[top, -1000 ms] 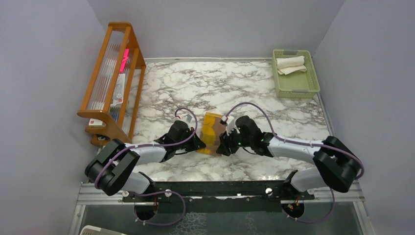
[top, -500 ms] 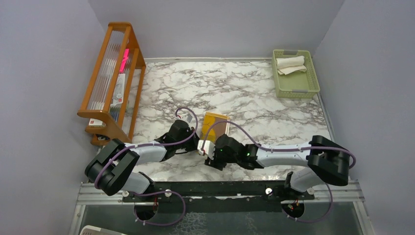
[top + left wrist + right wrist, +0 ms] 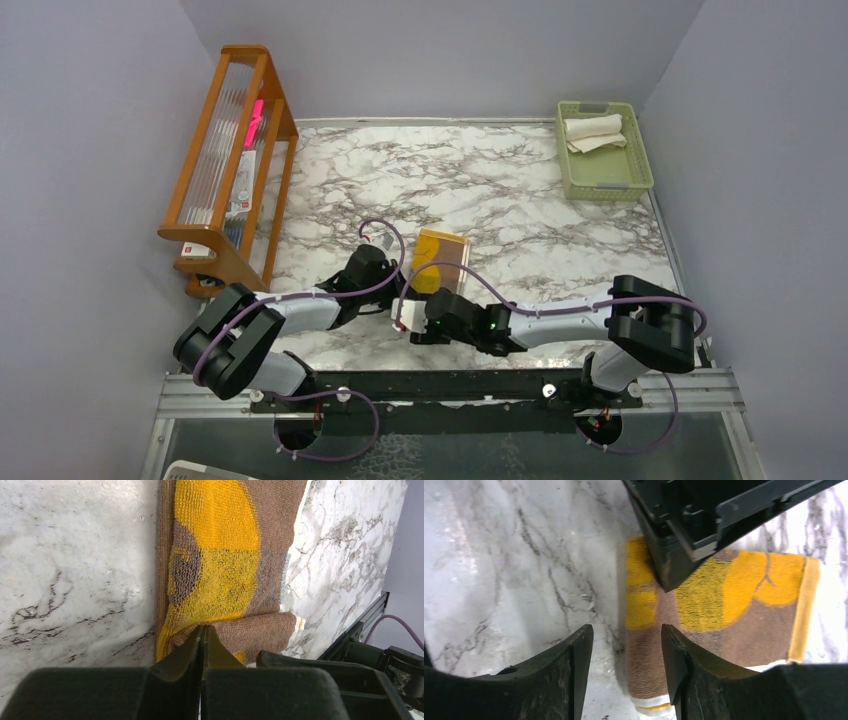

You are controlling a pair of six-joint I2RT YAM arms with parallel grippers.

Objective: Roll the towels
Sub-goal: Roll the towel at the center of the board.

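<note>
The left hand (image 3: 202,630) is clenched, fingertips pressed together against the rolled near end of the yellow-and-brown towel (image 3: 220,565), which stretches away from it across the bench (image 3: 75,555). The right hand (image 3: 625,630) hangs released over that same end, fingers spread.

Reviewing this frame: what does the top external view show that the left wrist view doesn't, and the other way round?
Only the top external view shows the wooden rack at the table's left edge and the green basket in the far right corner, holding a cream-white towel. Only the left wrist view shows that the left gripper has its jaws closed, with the tips at the rolled-over near end of the yellow-and-brown towel. Both views show that towel lying on the marble table.
</note>
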